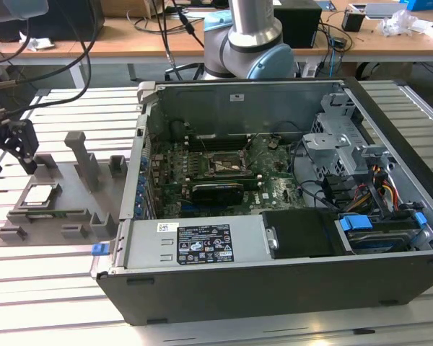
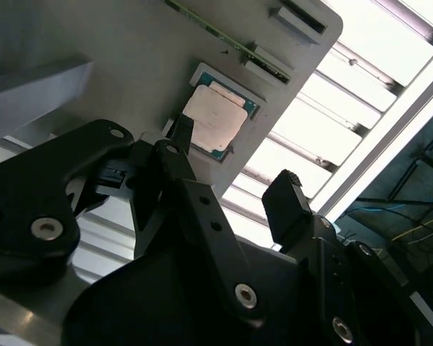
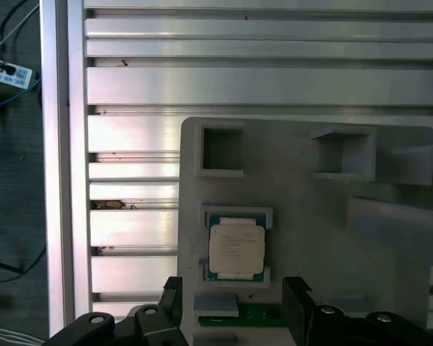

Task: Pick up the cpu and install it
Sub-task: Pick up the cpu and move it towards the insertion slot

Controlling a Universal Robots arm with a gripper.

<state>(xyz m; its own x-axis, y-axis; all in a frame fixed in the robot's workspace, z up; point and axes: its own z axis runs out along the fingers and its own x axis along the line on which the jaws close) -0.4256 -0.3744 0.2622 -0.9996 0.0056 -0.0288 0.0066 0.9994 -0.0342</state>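
Gripper (image 1: pixel 13 157): I saw it hang at 11 o'clock from the cpu (image 1: pixel 40 194) in the exterior view, its fingers (image 2: pixel 179 137) spread wide and holding nothing.
Cpu: it lay flat, metal top up, in a recess of the grey holder (image 3: pixel 303 216), untouched.
Grey holder: it sat on the slatted table (image 1: pixel 50 281), at 9 o'clock from the open computer case (image 1: pixel 289 288).
Socket frame (image 1: pixel 227 164): it sat on the motherboard inside the case, well apart from the cpu.

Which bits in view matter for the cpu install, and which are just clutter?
Job:
- cpu, seated in the grey holder
- claw, open, close to the cpu
- socket inside the case

Lying about:
- green-edged card on the holder
- drive cage
- desk cables
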